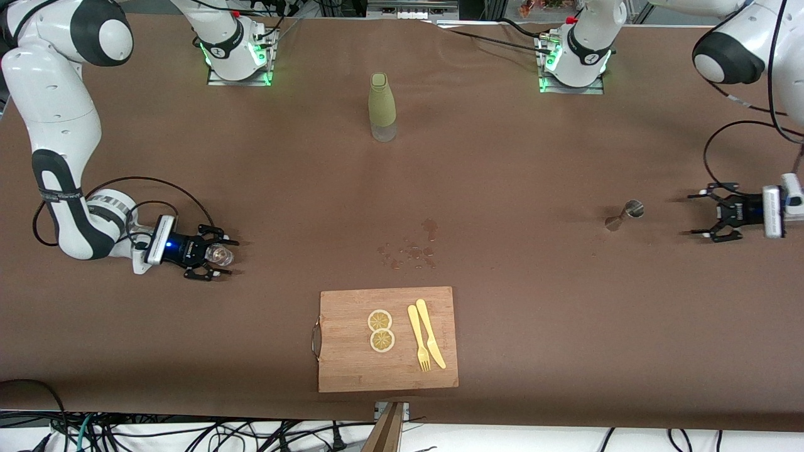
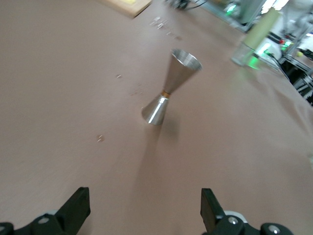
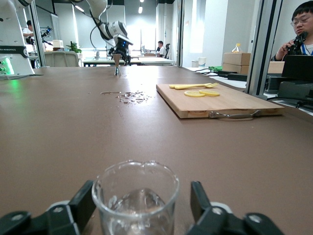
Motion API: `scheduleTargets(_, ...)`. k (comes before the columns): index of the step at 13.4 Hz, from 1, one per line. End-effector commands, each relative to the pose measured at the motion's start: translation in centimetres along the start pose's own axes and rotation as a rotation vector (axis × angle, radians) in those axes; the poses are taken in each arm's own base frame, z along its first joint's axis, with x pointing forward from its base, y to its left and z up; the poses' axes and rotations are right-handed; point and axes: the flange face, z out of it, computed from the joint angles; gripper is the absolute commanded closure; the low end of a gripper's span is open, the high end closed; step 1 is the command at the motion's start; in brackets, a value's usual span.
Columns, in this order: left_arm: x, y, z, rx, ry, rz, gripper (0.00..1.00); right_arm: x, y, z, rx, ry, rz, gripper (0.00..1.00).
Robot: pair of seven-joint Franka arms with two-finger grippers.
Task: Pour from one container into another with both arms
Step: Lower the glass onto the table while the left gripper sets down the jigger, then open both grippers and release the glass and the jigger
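Two grippers sit low at the ends of the desk (image 1: 565,157), and parts of each are cut off. In the left wrist view I see only the tips of the left gripper's (image 2: 145,210) fingers (image 2: 78,205), spread wide with nothing between them; the jigger (image 2: 168,88) stands upright on the desk well clear of them. The right wrist view crops the right gripper (image 3: 142,208) at the frame's edge, its fingers (image 3: 80,203) parted on either side of the glass (image 3: 136,196), with a gap showing, so I read it as open around the glass, not clamped.

From the front, the glass (image 1: 221,255) is half masked by the right gripper (image 1: 210,254) at the right arm's end, and I cannot tell what is in it. The right wrist view shows something clear in its bottom. The left gripper (image 1: 706,216) is open beside the jigger (image 1: 625,213) at the left arm's end.

The front view shows the bottle (image 1: 382,107) standing between the bases, farther from the camera than the droplets (image 1: 411,251) and the board (image 1: 387,339), which carries two lemon slices (image 1: 380,330), a fork (image 1: 419,339) and a knife (image 1: 430,333).

Brown cover spans the desk. The right wrist view shows an office with a seated person (image 3: 298,34) at its edge.
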Motion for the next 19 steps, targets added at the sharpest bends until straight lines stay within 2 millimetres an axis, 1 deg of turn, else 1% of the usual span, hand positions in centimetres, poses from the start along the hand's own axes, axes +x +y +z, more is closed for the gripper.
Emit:
scheduleTargets(1, 7.0, 2.1, -5.8, 0.067, -0.175, -0.294, 0.00, 0.0, -0.4, -2.2, -0.038, -0.013, 0.015, 0.00)
scheduleTargets(2, 9.1, 2.9, -7.3, 0.101, -0.196, -0.351, 0.00, -0.1, -0.5, -3.1, -0.046, -0.019, 0.020, 0.00)
scheduleTargets(4, 13.1, 4.0, -9.1, 0.175, -0.240, -0.354, 0.00, 0.6, -0.3, -5.6, -0.049, -0.059, 0.062, 0.00)
scheduleTargets(6, 16.8, 5.2, -10.0, 0.239, -0.300, -0.483, 0.00, 2.9, 0.4, -8.9, -0.033, -0.135, 0.117, 0.00)
scheduleTargets(8, 21.0, 7.0, -10.4, 0.286, -0.324, -0.615, 0.00, 5.7, 0.8, -11.6, -0.024, -0.207, 0.189, 0.00)
scheduleTargets(9, 23.7, 8.0, -10.4, 0.317, -0.346, -0.676, 0.00, 7.2, 1.0, -12.6, -0.018, -0.245, 0.238, 0.00)
scheduleTargets(11, 29.2, 10.5, -10.0, 0.399, -0.384, -0.813, 0.00, 10.7, 1.5, -13.6, -0.003, -0.324, 0.351, 0.00)
scheduleTargets(13, 34.6, 13.0, -8.7, 0.484, -0.436, -0.917, 0.00, 13.7, 1.7, -14.7, -0.005, -0.415, 0.471, 0.00)
scheduleTargets(14, 37.2, 14.3, -7.6, 0.524, -0.466, -0.941, 0.00, 15.6, 1.9, -14.9, -0.012, -0.468, 0.522, 0.00)
scheduleTargets(15, 39.9, 15.6, -6.3, 0.554, -0.490, -0.941, 0.00, 18.3, 2.1, -14.9, -0.021, -0.541, 0.588, 0.00)
scheduleTargets(16, 41.9, 17.1, -5.9, 0.586, -0.509, -0.920, 0.00, 21.1, 2.3, -15.4, -0.050, -0.608, 0.662, 0.00)
scheduleTargets(17, 43.7, 18.5, -5.5, 0.610, -0.530, -0.881, 0.00, 23.9, 2.4, -15.1, -0.079, -0.665, 0.728, 0.00)
scheduleTargets(18, 44.9, 19.4, -5.4, 0.630, -0.538, -0.854, 0.00, 27.2, 2.5, -14.6, -0.120, -0.721, 0.781, 0.00)
scheduleTargets(19, 45.9, 19.9, -4.8, 0.636, -0.545, -0.834, 0.00, 29.8, 2.3, -14.5, -0.164, -0.781, 0.845, 0.00)
